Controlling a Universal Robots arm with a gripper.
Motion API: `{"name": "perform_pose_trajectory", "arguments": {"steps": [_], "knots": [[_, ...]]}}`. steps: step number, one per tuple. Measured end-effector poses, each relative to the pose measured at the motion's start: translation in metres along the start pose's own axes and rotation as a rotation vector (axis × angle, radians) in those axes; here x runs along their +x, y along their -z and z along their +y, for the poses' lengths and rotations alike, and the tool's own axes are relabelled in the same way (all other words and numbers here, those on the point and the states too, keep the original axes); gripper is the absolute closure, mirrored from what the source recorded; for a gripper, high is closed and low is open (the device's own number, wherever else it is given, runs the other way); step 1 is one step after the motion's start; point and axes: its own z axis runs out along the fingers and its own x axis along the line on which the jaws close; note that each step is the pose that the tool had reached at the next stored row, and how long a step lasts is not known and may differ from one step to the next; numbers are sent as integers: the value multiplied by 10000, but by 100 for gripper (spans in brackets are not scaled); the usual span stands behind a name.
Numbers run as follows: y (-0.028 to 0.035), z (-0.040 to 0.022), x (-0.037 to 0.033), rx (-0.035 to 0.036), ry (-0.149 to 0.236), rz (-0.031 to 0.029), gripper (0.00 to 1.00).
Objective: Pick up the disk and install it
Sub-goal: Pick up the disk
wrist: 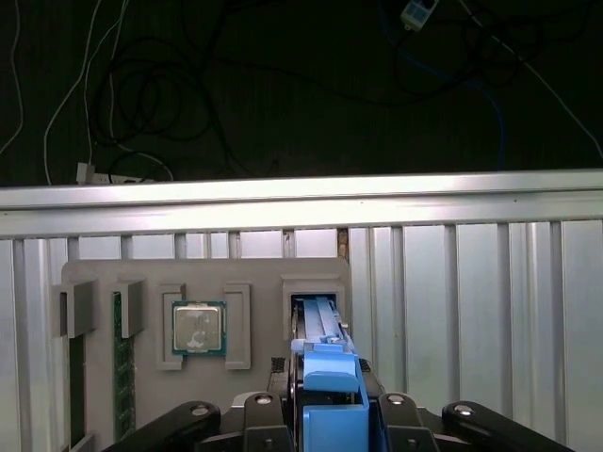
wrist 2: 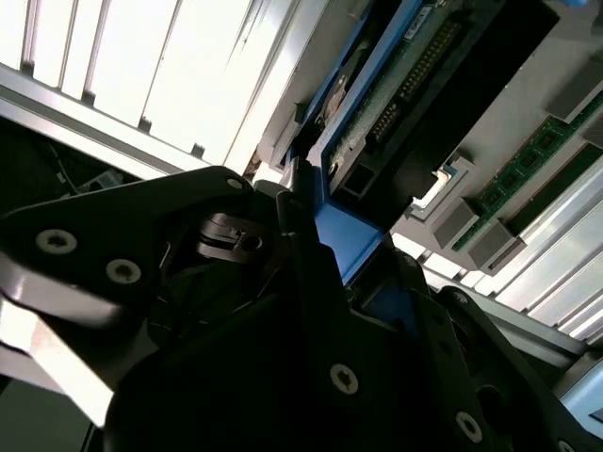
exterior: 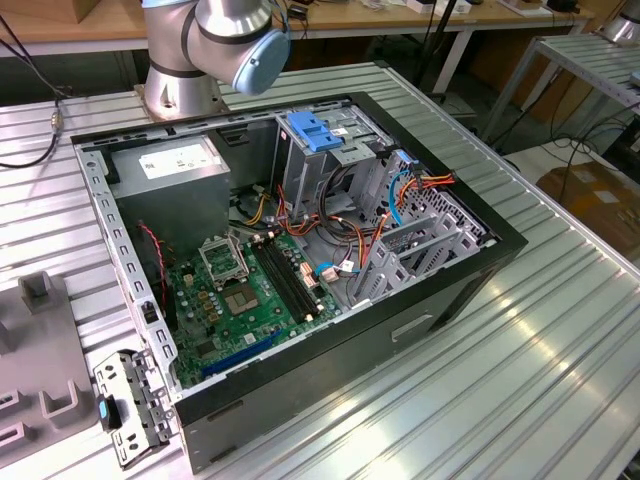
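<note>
The gripper [wrist: 330, 374] is sitting directly over the disk [wrist: 317, 318], which is standing on edge in a slot of the grey tray [wrist: 254, 273] on the ribbed worktop [wrist: 471, 311]. It appears to be closing snugly on the disk's upper end, where the light-blue rail is filling the space between its two sides with no gap showing. Whether the disk is lifting out of the slot yet is not clear. Off to one side of the gripper, in the same tray, a processor chip [wrist: 198, 328] and memory sticks [wrist: 121, 367] are lying in their own recesses. The open computer case [exterior: 480, 250] is waiting well apart from the gripper. The disk is likely handling as a stiff, fairly heavy metal block with smooth, somewhat slippery faces. The second wrist view is showing a bare green circuit board on one face, so a hold near the railed edge, squeezing across the thickness and avoiding the board and connector, is looking soundest. The plastic rails may be flexing under a hard squeeze.
</note>
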Motion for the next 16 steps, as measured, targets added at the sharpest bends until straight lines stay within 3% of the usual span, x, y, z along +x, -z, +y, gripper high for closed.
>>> {"name": "perform_pose_trajectory", "arguments": {"steps": [9, 16], "knots": [[5, 0, 0, 1, 0, 6, 63], [55, 0, 0, 0, 0, 6, 63]]}}
